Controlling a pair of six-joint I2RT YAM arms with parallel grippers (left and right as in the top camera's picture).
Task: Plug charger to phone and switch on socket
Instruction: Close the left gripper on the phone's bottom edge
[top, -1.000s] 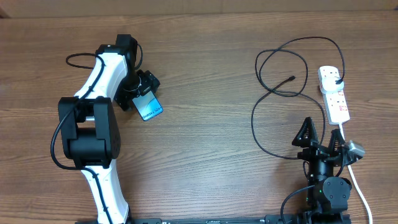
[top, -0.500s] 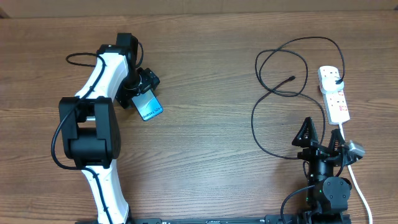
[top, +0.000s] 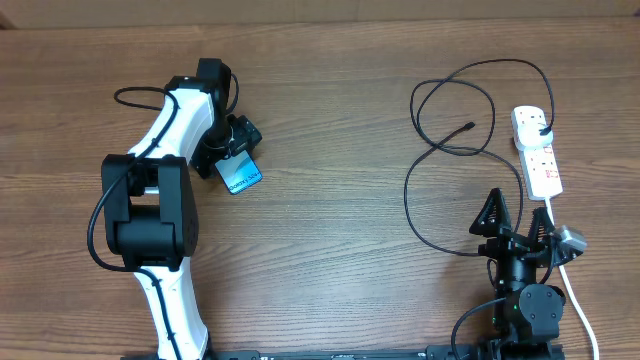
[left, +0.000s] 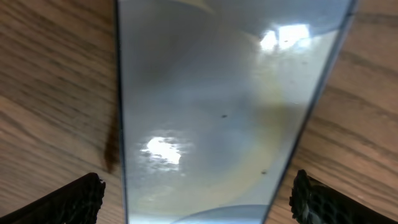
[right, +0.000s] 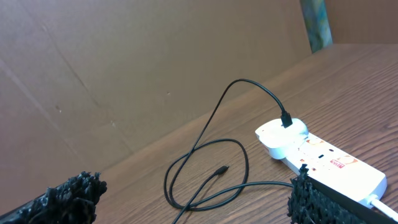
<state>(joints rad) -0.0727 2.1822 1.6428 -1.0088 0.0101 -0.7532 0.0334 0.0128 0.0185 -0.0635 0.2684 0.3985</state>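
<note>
The phone (top: 241, 175), with its light-blue screen up, lies on the wooden table at the left. My left gripper (top: 230, 150) is over its far end. In the left wrist view the phone (left: 217, 93) fills the frame and the open left gripper (left: 199, 199) straddles it, with a gap at each finger. The charger (top: 450, 110) lies in black loops at the right; its small connector (top: 468, 127) lies free and its plug (top: 540, 122) sits in the white socket (top: 537, 150). My right gripper (top: 515, 225) is open and empty near the front edge. The right wrist view shows the right gripper (right: 193, 205), charger (right: 205, 162) and socket (right: 317, 152).
The socket's thick white cord (top: 572, 290) runs down the right side past the right arm's base. A brown cardboard wall (right: 155, 62) stands behind the table.
My left arm has shifted slightly to the right over the phone. The phone has barely moved. The right arm, charger and socket have not moved.
</note>
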